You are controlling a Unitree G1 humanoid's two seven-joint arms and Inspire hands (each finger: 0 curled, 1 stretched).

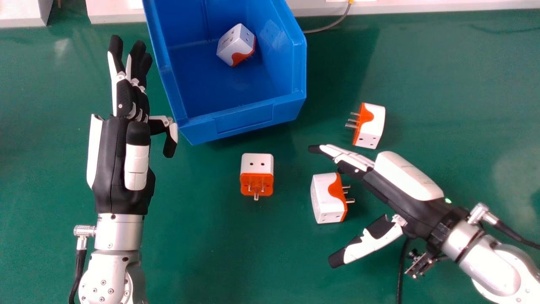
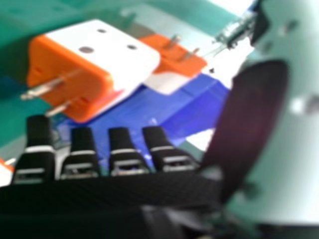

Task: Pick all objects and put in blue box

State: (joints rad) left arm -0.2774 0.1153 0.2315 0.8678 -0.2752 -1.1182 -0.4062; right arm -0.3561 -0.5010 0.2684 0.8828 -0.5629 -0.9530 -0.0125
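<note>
Right hand outstretched; head view adds adapter inside box.

The head view's top cuts off the blue box. One plug partly hides another plug in the right hand view.

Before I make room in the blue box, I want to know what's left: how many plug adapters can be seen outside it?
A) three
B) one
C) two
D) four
A: one adapter lies in front of the blue box, and two more lie near the right hand.
</note>
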